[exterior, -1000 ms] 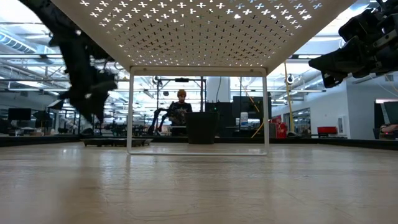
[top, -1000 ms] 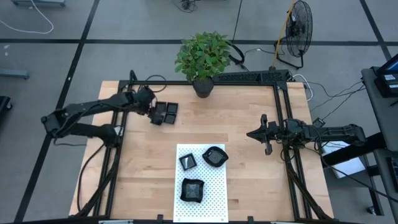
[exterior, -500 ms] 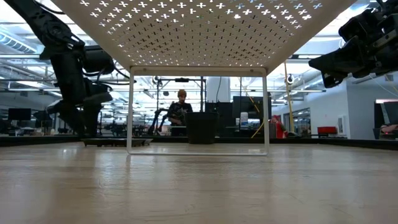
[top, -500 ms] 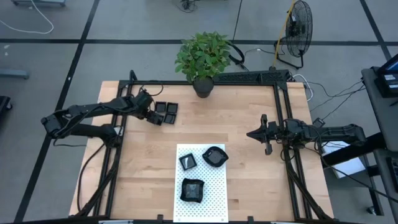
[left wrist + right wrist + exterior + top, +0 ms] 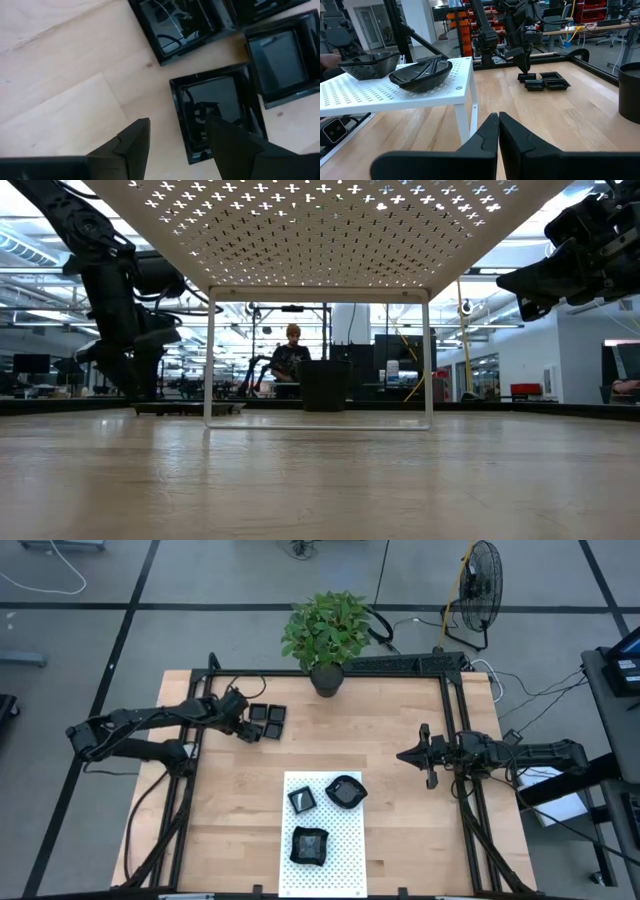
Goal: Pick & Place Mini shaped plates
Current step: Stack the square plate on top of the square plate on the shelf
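Note:
Several mini shaped plates (image 5: 268, 718), black and square, lie flat on the wood at the table's far left; the right wrist view shows this group (image 5: 543, 82) too. My left gripper (image 5: 178, 121) is open, pointing steeply down over the nearest square plate (image 5: 217, 110). One finger stands outside that plate's rim over bare wood, the other over its inside. Three more plates, a square one (image 5: 302, 800), a rounded one (image 5: 346, 790) and an irregular one (image 5: 309, 845), rest on the white dotted stand (image 5: 340, 840). My right gripper (image 5: 498, 117) waits shut at the right, level above the table. My left gripper straddles the side rim (image 5: 175, 107) of the nearest square plate from above, slanting down. Whether either finger touches the plate, I cannot tell. The plate lies flat on the wood.
A potted plant (image 5: 325, 635) stands at the far edge beside the plate group. The white dotted stand (image 5: 320, 290) is raised on legs. Black frame rails (image 5: 455, 720) run along the table's sides. A person (image 5: 290, 350) shows in the room beyond. Bare wood lies between the plates and the stand.
My left gripper has sunk toward the group of square plates at the far left and now stands low beside them. The plates have stayed in place. My right arm has kept still.

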You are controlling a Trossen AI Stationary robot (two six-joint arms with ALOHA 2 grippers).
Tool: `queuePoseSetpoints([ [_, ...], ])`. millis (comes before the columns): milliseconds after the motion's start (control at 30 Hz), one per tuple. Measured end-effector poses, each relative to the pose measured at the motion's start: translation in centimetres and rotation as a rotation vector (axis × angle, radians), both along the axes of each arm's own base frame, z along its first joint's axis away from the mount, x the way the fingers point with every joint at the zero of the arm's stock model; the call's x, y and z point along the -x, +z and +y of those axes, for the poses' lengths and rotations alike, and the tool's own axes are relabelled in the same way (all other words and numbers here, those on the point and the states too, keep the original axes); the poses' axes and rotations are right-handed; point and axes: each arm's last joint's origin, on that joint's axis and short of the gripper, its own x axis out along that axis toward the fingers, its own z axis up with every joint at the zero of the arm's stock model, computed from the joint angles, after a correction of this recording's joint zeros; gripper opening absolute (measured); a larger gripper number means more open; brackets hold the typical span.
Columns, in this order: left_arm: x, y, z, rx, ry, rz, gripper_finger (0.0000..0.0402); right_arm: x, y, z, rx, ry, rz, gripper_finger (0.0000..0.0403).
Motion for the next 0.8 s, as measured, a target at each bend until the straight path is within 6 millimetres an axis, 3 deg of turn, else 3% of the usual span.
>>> queuePoseSetpoints([
  [800,-0.01,0.01,-0.01,-0.019,0.009,0.012,0.0195,0.0,0.0,0.0,0.0,0.0,0.0,0.0],
])
